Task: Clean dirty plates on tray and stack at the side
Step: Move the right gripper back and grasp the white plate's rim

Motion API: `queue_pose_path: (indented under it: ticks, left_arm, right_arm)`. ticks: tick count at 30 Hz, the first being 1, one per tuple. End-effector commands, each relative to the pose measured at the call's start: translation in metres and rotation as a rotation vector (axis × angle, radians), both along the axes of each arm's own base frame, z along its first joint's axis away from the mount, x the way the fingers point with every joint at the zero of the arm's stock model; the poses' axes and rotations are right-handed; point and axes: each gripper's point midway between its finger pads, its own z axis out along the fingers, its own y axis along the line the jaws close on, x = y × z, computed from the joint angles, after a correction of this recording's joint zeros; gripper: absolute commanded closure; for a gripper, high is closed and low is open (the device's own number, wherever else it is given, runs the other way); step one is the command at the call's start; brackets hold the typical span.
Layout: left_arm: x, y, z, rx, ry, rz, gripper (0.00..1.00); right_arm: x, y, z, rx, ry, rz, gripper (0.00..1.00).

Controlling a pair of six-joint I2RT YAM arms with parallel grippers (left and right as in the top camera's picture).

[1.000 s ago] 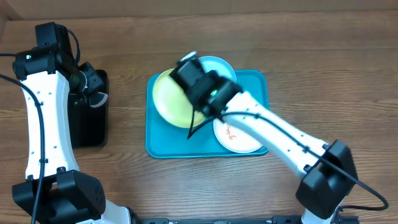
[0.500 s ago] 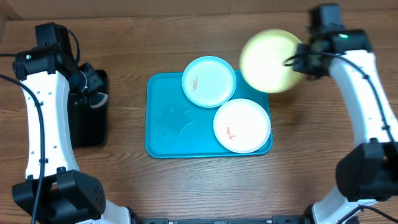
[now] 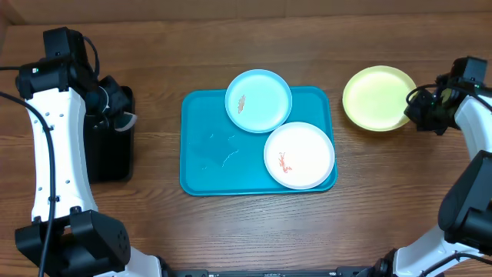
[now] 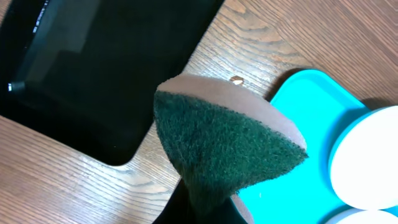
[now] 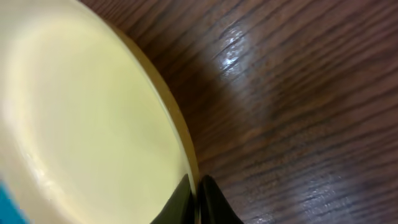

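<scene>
The right tool [image 5: 196, 198] is clamped on the right rim of the yellow-green plate [image 3: 377, 98], which is held just above the worktop [image 3: 231, 231] right of the tray [image 3: 201, 165], while the left tool [image 3: 123, 121], closed on a sponge [image 4: 224, 149], hangs left of the tray, where the smeared light blue plate [image 3: 258, 101] and white plate [image 3: 299, 155] lie.

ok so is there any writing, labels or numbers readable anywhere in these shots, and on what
No readable text in any view.
light blue plate and white plate: orange-red smears, not writing.
black tray: faint pale specks along its edge in the left wrist view, too blurred to read.
yellow-green plate, turquoise tray, sponge: no markings.
</scene>
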Motion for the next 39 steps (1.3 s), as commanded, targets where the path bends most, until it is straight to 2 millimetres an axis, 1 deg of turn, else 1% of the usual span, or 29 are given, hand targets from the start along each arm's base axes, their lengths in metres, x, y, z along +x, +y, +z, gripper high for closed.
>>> queue_pose_path:
  ticks: [1,2,4,6,7,8,10,13,15,18,21,24,25,28,29,30,33,35,36,37,39]
  left_arm:
    - [0.004,-0.004,0.01,-0.019,-0.04,-0.019,0.96]
    - [0.004,-0.004,0.01,-0.019,-0.04,-0.019,0.96]
    - [0.004,-0.004,0.01,-0.019,-0.04,-0.019,0.96]
    - [0.004,-0.004,0.01,-0.02,-0.04,-0.019,0.96]
    - [0.004,-0.004,0.01,-0.02,-0.039,-0.019,0.96]
    - [0.004,-0.004,0.009,-0.02,-0.038,-0.019,0.96]
    - [0.004,-0.005,0.008,-0.02,-0.04,-0.019,0.96]
    - [0.007,-0.008,0.008,-0.036,-0.048,-0.027,0.96]
    - [0.009,-0.014,0.007,-0.06,-0.053,-0.039,0.96]
    - [0.013,-0.023,0.005,-0.087,-0.057,-0.06,0.96]
    - [0.016,-0.031,0.001,-0.096,-0.047,-0.08,0.96]
    - [0.017,-0.038,-0.003,-0.099,-0.035,-0.101,0.96]
    - [0.017,-0.042,-0.003,-0.099,-0.033,-0.109,0.96]
    - [0.018,-0.048,-0.003,-0.099,-0.035,-0.125,0.96]
    - [0.019,-0.05,-0.003,-0.098,-0.036,-0.134,0.96]
    - [0.019,-0.052,-0.003,-0.098,-0.035,-0.138,0.96]
    - [0.019,-0.055,-0.003,-0.098,-0.034,-0.147,0.96]
    - [0.019,-0.056,-0.003,-0.099,-0.035,-0.148,0.96]
    - [0.019,-0.056,-0.003,-0.099,-0.035,-0.148,0.96]
    - [0.019,-0.056,-0.003,-0.098,-0.036,-0.148,0.96]
    - [0.02,-0.056,-0.003,-0.098,-0.039,-0.148,0.95]
  right_arm:
    - [0.004,0.012,0.0,0.032,-0.017,0.025,0.85]
    - [0.004,0.013,0.0,0.031,-0.017,0.029,0.83]
    - [0.005,0.015,0.0,0.032,-0.017,0.034,0.82]
    - [0.006,0.02,0.001,0.041,-0.02,0.044,0.71]
    - [0.007,0.024,0.001,0.057,-0.027,0.052,0.68]
    - [0.012,0.04,0.006,0.123,-0.056,0.088,0.64]
    - [0.022,0.071,0.016,0.241,-0.117,0.161,0.62]
    - [0.034,0.113,0.028,0.319,-0.181,0.265,0.57]
    - [0.041,0.143,0.032,0.317,-0.202,0.319,0.49]
    - [0.055,0.184,0.032,0.253,-0.225,0.329,0.38]
    - [0.065,0.212,0.029,0.117,-0.247,0.281,0.31]
    - [0.068,0.232,0.023,-0.022,-0.269,0.241,0.29]
    - [0.069,0.242,0.018,-0.058,-0.275,0.238,0.29]
    - [0.069,0.263,0.006,-0.061,-0.28,0.241,0.3]
    - [0.071,0.274,-0.005,-0.045,-0.28,0.248,0.3]
    - [0.072,0.278,-0.012,-0.039,-0.278,0.257,0.3]
    - [0.071,0.282,-0.033,-0.03,-0.243,0.269,0.3]
    - [0.072,0.283,-0.034,-0.028,-0.249,0.271,0.3]
    - [0.073,0.283,-0.034,-0.031,-0.254,0.278,0.33]
    - [0.074,0.284,-0.033,-0.031,-0.259,0.28,0.39]
    - [0.074,0.284,-0.033,-0.029,-0.26,0.28,0.56]
